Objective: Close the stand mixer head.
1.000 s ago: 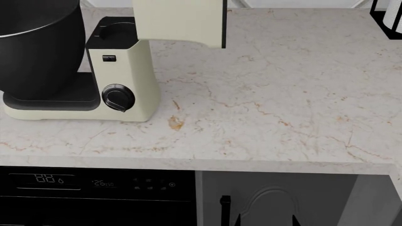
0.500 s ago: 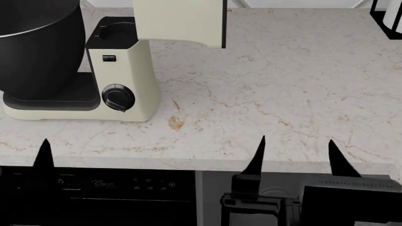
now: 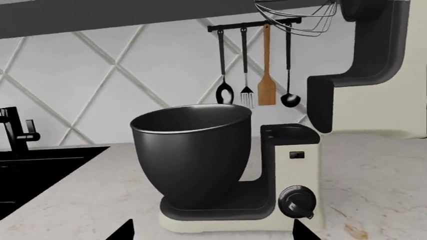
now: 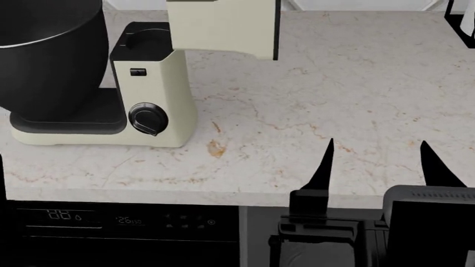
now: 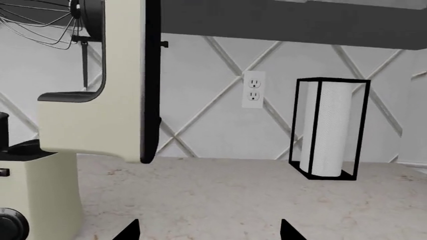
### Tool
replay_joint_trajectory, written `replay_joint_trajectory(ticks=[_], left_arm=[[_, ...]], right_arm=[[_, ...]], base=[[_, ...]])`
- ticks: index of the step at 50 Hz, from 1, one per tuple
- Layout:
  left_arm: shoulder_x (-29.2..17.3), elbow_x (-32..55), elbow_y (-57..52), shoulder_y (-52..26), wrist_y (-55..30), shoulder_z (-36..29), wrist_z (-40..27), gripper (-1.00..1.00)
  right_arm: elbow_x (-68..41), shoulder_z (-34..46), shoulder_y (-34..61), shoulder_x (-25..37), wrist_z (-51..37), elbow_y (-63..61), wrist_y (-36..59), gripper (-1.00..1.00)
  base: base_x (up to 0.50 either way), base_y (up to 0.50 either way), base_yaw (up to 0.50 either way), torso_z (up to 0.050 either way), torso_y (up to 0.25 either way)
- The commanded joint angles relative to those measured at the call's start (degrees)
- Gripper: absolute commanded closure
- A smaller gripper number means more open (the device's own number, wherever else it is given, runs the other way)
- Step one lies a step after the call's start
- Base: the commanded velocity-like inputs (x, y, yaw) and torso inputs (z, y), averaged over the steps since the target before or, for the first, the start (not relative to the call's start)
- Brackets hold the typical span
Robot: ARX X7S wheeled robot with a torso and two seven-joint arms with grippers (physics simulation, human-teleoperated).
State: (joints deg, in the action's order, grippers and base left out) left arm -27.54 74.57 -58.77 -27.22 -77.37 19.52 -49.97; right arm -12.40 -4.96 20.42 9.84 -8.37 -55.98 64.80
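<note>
The stand mixer head [image 4: 222, 25] is tilted up, a cream boxy arm above its cream column [image 4: 152, 83]. The left wrist view shows its black underside [image 3: 373, 50] and wire whisk [image 3: 297, 17]; the right wrist view shows its cream side [image 5: 113, 100]. The black mixing bowl [image 4: 44, 50] sits on the mixer base. My right gripper [image 4: 376, 147] is open and empty over the counter's front edge, right of the mixer and well apart from it; it also shows in the right wrist view [image 5: 210, 232]. My left gripper [image 3: 212, 232] is open and empty, facing the bowl [image 3: 190, 155] from the front.
A paper towel holder [image 5: 328, 130] stands at the counter's back right by a wall outlet [image 5: 253, 90]. Utensils hang on a rail [image 3: 257, 65] behind the mixer. A black sink [image 3: 40, 170] lies left of the bowl. An appliance panel [image 4: 119, 219] sits under the counter edge.
My right gripper has risen from below the counter to above its front edge. The left finger seen earlier at the lower left now barely shows at the head view's left edge. The view shifted slightly.
</note>
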Motion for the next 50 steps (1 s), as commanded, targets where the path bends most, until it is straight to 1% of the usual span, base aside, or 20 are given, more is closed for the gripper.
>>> replay_joint_trajectory(ticks=[1, 3, 4, 5, 7, 10, 13, 16, 20, 25, 30, 34, 35, 37, 38, 41, 43, 45, 48, 50], left_arm=[[-4.01, 9.29, 0.38, -1.12, 1.37, 2.28, -6.15, -1.0], [-4.64, 11.1, 0.56, -1.63, 1.59, 2.16, -7.71, -1.0], [-5.37, 13.07, 0.74, -2.21, 1.79, 1.98, -9.51, -1.0], [-6.88, 17.16, 1.66, -4.02, 2.59, 0.98, -13.38, -1.0], [-8.18, 20.05, 1.95, -4.91, 3.43, 0.48, -16.06, -1.0], [-8.57, 20.53, 1.46, -4.48, 3.63, 0.64, -16.32, -1.0], [-8.96, 21.67, 1.55, -5.09, 3.97, -0.17, -17.5, -1.0], [-10.28, 24.2, 1.69, -6.73, 4.26, -2.4, -20.44, -1.0], [-11.38, 26.81, 1.7, -7.98, 5.65, -3.12, -22.54, -1.0], [-11.31, 25.9, 1.64, -6.35, 5.64, -1.44, -21.19, -1.0], [-12.0, 27.53, 1.74, -6.8, 6.28, -2.48, -22.7, -1.0], [-13.7, 30.21, 1.62, -7.79, 7.86, -2.6, -24.94, -1.0], [-14.3, 31.08, 1.54, -7.97, 8.33, -2.67, -25.63, -1.0], [-15.1, 32.21, 1.5, -8.53, 8.97, -2.92, -26.55, -1.0], [-15.43, 32.77, 1.45, -8.79, 9.27, -3.08, -27.02, -1.0], [-15.43, 32.86, 1.53, -9.05, 9.34, -3.42, -27.23, -1.0], [-15.44, 33.03, 1.58, -9.33, 9.42, -3.86, -27.46, -1.0], [-15.43, 33.32, 1.71, -9.52, 9.69, -4.06, -27.6, -1.0], [-14.88, 32.37, 1.81, -8.44, 9.24, -3.25, -26.56, -1.0], [-14.93, 32.49, 1.91, -8.25, 9.33, -3.17, -26.55, -1.0]], right_arm=[[-1.14, -0.93, 1.08, 0.7, 0.17, -2.36, 2.2, -1.0], [-1.31, -0.86, 1.08, 0.84, -0.01, -2.49, 2.31, -1.0], [-1.48, -0.83, 1.26, 0.77, -0.13, -2.53, 2.47, -1.0], [-1.63, -0.9, 1.49, 0.64, -0.32, -2.65, 2.64, -1.0], [-2.01, -1.35, 1.8, 0.68, -0.39, -3.04, 3.02, -1.0], [-3.38, -2.63, 2.58, 1.24, -0.95, -3.91, 3.81, -1.0], [-7.76, -3.64, 2.92, 3.4, -4.61, -3.95, 3.44, -1.0], [-9.73, -4.71, 2.58, 4.87, -7.01, -3.76, 3.03, -1.0], [-10.75, -4.96, 2.48, 5.93, -8.25, -3.71, 2.72, -1.0], [-18.05, -5.89, 2.76, 9.43, -14.13, -3.93, 2.76, -1.0], [-26.48, -6.26, 3.2, 13.39, -21.28, -3.87, 1.64, -1.0], [-30.01, -5.92, 3.07, 15.47, -24.11, -3.85, -0.23, -1.0], [-32.17, -7.02, 3.14, 15.88, -25.05, -3.86, -0.57, -1.0], [-34.6, -7.55, 2.75, 17.73, -26.57, -3.86, -1.7, -1.0], [-37.04, -8.25, 2.28, 19.6, -27.97, -3.93, -2.84, -1.0], [-44.35, -9.81, 2.46, 24.08, -33.34, -3.92, -5.1, -1.0], [-47.19, -10.22, 2.65, 25.92, -35.72, -3.83, -6.33, -1.0], [-51.37, -10.21, 3.51, 29.57, -39.31, -3.95, -9.06, -1.0], [-61.97, -11.28, 5.83, 37.11, -47.22, -3.95, -14.91, -1.0], [-64.87, -10.94, 7.65, 39.9, -48.91, -3.13, -14.83, -1.0]], base=[[0.31, 0.43, 0.0, 0.0, 0.0], [0.33, 0.45, 0.0, 0.0, 0.0], [0.34, 0.45, 0.0, 0.0, 0.0], [0.34, 0.45, 0.0, 0.0, 0.0], [0.34, 0.45, 0.0, 0.0, 0.0], [0.34, 0.45, 0.0, 0.0, 0.0], [0.34, 0.45, 0.0, 0.0, 0.0], [0.37, 0.36, 0.0, 0.0, 0.0], [0.42, 0.18, 0.0, 0.0, 0.0], [0.42, 0.18, 0.0, 0.0, 0.0], [0.42, 0.12, 0.0, 0.0, 0.0], [0.39, 0.05, 0.0, 0.0, 0.0], [0.0, 0.0, 0.0, 0.0, 0.0], [0.0, 0.0, 0.0, 0.0, 0.0], [0.0, 0.0, 0.0, 0.0, 0.0], [0.0, 0.0, 0.0, 0.0, 0.0], [0.0, 0.0, 0.0, 0.0, 0.0], [0.0, 0.0, 0.0, 0.0, 0.0], [0.0, 0.0, 0.0, 0.0, 0.0], [0.0, 0.0, 0.0, 0.0, 0.0]])
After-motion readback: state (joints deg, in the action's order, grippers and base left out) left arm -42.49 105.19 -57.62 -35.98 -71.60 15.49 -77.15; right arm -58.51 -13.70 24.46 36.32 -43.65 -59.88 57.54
